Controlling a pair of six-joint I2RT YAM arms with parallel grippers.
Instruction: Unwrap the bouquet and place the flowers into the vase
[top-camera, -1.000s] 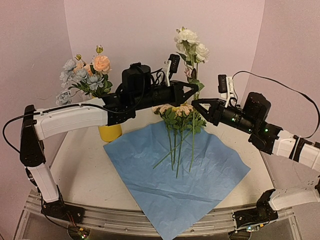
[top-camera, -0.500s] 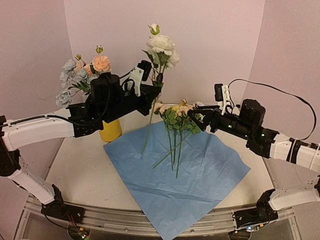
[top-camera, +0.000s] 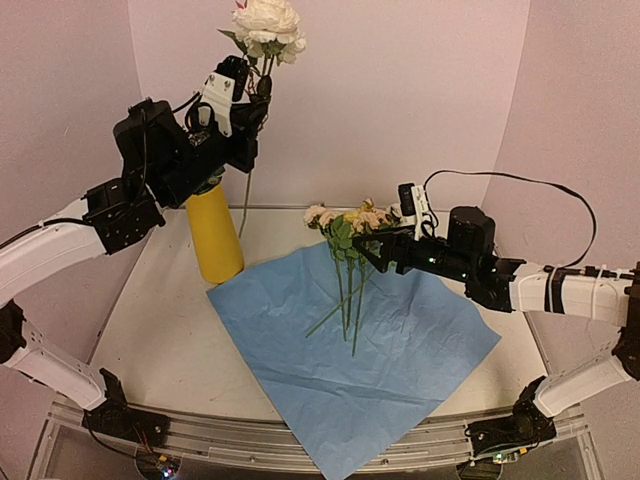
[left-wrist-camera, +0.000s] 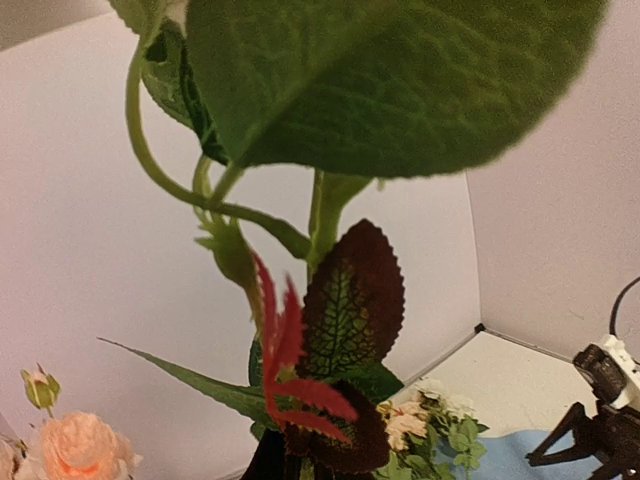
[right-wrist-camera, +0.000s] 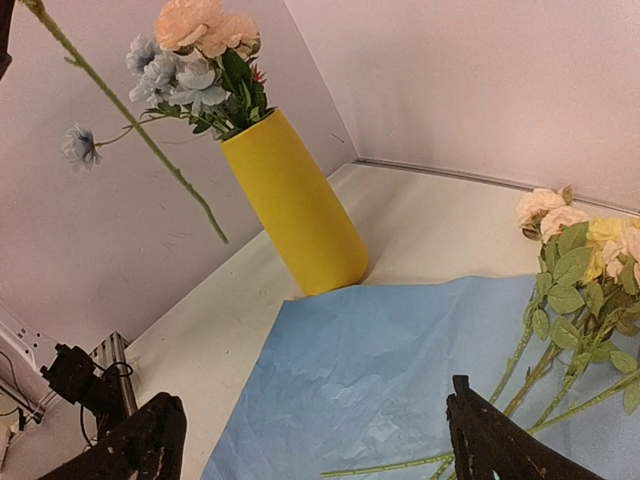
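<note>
Lying unwrapped on the flat blue paper (top-camera: 400, 340), most flowers (top-camera: 347, 232) await the vase (top-camera: 215, 240). One white rose (top-camera: 265, 20) hangs high beside it, not yet in, its stem pinched by the closed left hand (top-camera: 255, 112). The right hand (top-camera: 362, 252) gapes empty by the rest.

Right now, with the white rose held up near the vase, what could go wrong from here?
1. The white rose hangs from the left tool with its stem end beside the vase, not over the mouth; lowering now could miss.
2. The pale blue and peach blooms already crowd the mouth, so the stem may snag.
3. The open right tool sits close to the remaining flowers and could scatter them.
</note>
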